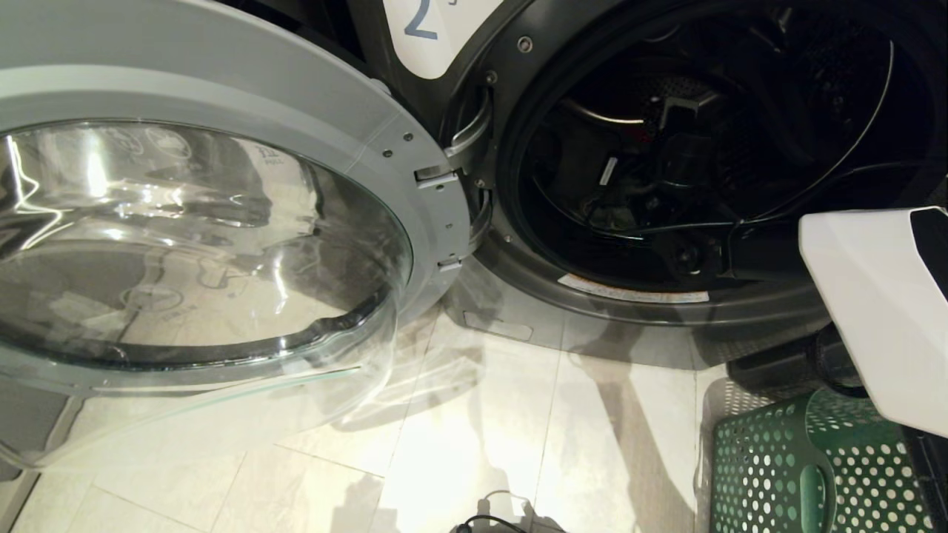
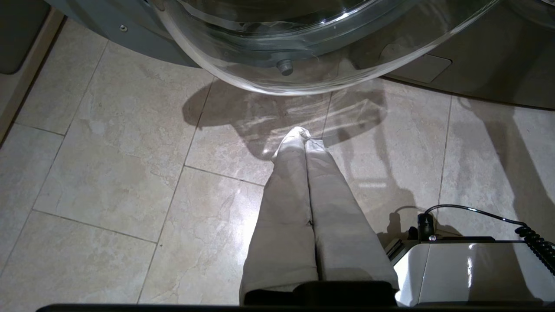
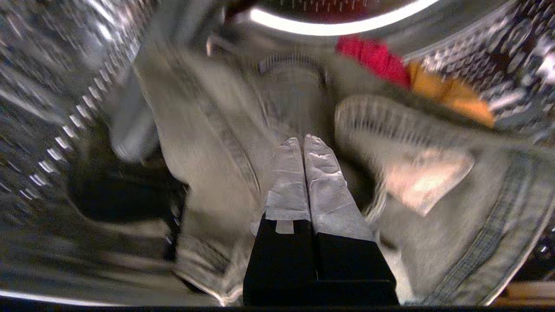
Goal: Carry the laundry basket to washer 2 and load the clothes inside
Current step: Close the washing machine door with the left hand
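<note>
Swung wide toward the viewer, the glass door [image 1: 200,244] of washer 2 [image 1: 518,59] fills the left of the head view, its grey rim hinged beside the dark drum opening [image 1: 703,148]; a white label bearing a blue "2" [image 1: 422,22] sits above the hinge. Inside the drum, the right gripper [image 3: 303,143] hangs with its pale-wrapped fingers [image 3: 323,173] pressed together, holding nothing. Below and around it lies a heap of clothes: faded denim [image 3: 208,143] with visible seams, a red garment [image 3: 373,56] and an orange one [image 3: 446,95] toward the back, against the drum's perforated steel wall [image 3: 43,130]. Part of the right arm's white casing [image 1: 881,296] crosses the right edge of the head view in front of the opening.

On the pale tiled floor [image 1: 481,444] just before the machine, at the lower right, stands the laundry basket [image 1: 785,459], dark green and pierced with round holes, one oval handle facing out. Its contents cannot be made out.

Over on the other side, the left gripper [image 2: 303,138] is parked above the tiles, pointing downward just short of the open door's lower rim, fingers shut together and empty. A white housing with a coiled black cable [image 2: 533,238] sits beside it.
</note>
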You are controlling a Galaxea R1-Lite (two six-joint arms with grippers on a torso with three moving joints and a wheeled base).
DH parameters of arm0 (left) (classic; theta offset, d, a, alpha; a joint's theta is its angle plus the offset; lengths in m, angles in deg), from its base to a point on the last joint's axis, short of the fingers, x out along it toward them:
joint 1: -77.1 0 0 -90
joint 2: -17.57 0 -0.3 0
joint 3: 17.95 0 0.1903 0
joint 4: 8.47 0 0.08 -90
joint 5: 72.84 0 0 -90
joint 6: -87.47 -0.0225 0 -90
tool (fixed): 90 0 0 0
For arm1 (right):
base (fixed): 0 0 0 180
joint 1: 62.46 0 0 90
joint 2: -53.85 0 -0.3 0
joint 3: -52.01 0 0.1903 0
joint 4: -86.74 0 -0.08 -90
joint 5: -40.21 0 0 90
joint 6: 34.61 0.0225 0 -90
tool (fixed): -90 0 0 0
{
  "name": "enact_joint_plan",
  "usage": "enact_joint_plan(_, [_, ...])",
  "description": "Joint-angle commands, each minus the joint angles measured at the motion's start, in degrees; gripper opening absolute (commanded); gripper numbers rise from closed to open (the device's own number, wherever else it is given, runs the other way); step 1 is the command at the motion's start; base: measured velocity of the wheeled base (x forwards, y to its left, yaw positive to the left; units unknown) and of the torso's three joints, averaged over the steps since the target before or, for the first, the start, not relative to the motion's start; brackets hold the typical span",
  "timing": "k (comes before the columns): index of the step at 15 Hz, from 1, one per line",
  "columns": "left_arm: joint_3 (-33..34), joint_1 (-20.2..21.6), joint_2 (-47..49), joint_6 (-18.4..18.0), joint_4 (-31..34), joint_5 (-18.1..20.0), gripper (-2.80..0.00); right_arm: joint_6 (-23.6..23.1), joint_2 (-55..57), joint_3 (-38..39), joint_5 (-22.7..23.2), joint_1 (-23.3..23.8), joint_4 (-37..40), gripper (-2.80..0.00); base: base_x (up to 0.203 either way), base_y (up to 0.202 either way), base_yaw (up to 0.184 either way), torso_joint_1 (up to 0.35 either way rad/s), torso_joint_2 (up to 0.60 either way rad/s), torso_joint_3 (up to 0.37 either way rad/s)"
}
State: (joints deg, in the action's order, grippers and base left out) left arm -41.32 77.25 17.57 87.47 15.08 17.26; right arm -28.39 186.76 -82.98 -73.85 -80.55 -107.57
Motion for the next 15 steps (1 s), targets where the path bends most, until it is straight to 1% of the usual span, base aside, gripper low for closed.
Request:
enact_joint_plan(1, [0.00, 0.02, 0.09, 0.00, -0.01, -0.01, -2.80, 0.20, -5.32, 2.97, 0.18, -0.35, 0.41, -2.80, 0.000, 0.000, 0.000, 0.000, 0.00, 0.000])
enact_joint_plan(3, [0.00, 0.02, 0.09, 0.00, -0.01, -0.01, -2.80, 1.02, -10.74, 9.40, 1.38, -1.00, 4.21, -2.80, 0.000, 0.000, 0.000, 0.000, 0.00, 0.000])
enact_joint_plan(5, [0.00, 0.02, 0.09, 0.00, -0.01, -0.01, -2.80, 2.26, -18.17, 21.26, 2.45, -2.33, 8.59, -2.80, 0.000, 0.000, 0.000, 0.000, 0.00, 0.000])
enact_joint_plan(7, [0.00, 0.02, 0.09, 0.00, -0.01, -0.01, -2.80, 2.59, -26.69, 33.39, 3.32, -4.10, 10.89, -2.80, 0.000, 0.000, 0.000, 0.000, 0.00, 0.000])
enact_joint_plan(10, [0.00, 0.02, 0.09, 0.00, -0.01, -0.01, -2.80, 1.35, -40.74, 53.77, 3.63, -7.62, 13.29, -2.80, 0.000, 0.000, 0.000, 0.000, 0.00, 0.000])
enact_joint_plan(12, [0.00, 0.02, 0.09, 0.00, -0.01, -0.01, -2.80, -0.90, -51.85, 65.80, 1.29, -10.51, 14.72, -2.80, 0.000, 0.000, 0.000, 0.000, 0.00, 0.000])
enact_joint_plan(14, [0.00, 0.02, 0.09, 0.00, -0.01, -0.01, -2.80, -3.76, -62.54, 74.01, -2.56, -13.34, 17.48, -2.80, 0.000, 0.000, 0.000, 0.000, 0.00, 0.000])
enact_joint_plan(15, [0.00, 0.02, 0.09, 0.00, -0.01, -0.01, -2.80, -5.24, -68.53, 77.11, -2.92, -13.59, 20.29, -2.80, 0.000, 0.000, 0.000, 0.000, 0.00, 0.000])
